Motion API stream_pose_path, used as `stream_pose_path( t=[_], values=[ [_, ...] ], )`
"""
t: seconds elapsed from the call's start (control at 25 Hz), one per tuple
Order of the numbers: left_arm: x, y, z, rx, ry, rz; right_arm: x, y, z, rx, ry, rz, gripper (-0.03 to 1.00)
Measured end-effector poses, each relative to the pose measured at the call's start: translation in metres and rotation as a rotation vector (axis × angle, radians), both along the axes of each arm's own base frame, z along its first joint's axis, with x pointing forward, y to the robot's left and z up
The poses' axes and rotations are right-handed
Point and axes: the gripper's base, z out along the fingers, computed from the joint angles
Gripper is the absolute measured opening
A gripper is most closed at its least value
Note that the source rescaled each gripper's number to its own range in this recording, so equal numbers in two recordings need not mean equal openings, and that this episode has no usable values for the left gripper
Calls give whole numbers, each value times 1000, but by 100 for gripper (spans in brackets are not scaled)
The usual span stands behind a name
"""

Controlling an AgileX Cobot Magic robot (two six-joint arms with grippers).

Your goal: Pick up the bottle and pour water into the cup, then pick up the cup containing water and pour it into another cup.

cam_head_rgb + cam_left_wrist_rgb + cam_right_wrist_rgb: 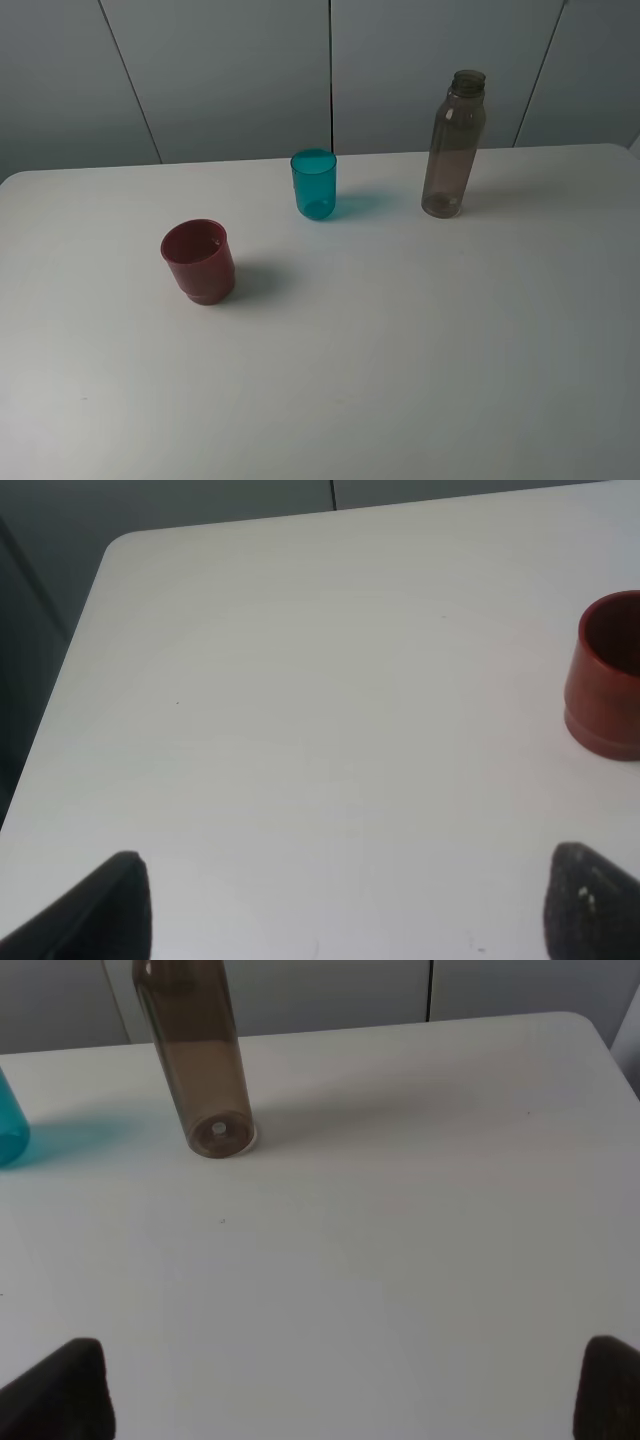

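Both end effectors, left (345, 905) and right (345, 1390), hover spread above the table (400, 380), holding nothing.

A white counter (400, 380) with a matte surface fills most of the exterior high view; its far corners are rounded. A few tiny dark specks dot the surface. Soft shadows lie on it, falling toward the right. Behind the far edge stands a grey wall (230, 70) of flat panels, divided by thin dark seams, some upright and some slanting. In the left wrist view a dark grey area shows beyond the counter's side edge.
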Motion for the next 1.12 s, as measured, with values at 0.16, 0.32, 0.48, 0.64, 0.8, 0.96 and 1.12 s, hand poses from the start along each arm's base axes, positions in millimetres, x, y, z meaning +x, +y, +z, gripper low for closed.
stream_pose_path(
  t=[0.16, 0.32, 0.48, 0.64, 0.8, 0.96, 1.12],
  values=[
    [0, 0, 0, 0, 0, 0, 0, 0, 0, 6, 0, -3, 100],
    [0, 0, 0, 0, 0, 0, 0, 0, 0, 8, 0, -4, 100],
    [0, 0, 0, 0, 0, 0, 0, 0, 0, 9, 0, -5, 100],
    [0, 0, 0, 0, 0, 0, 0, 0, 0, 10, 0, -5, 100],
    [0, 0, 0, 0, 0, 0, 0, 0, 0, 11, 0, -6, 100],
    [0, 0, 0, 0, 0, 0, 0, 0, 0, 11, 0, -6, 100],
    [0, 0, 0, 0, 0, 0, 0, 0, 0, 11, 0, -6, 100]
  ],
)
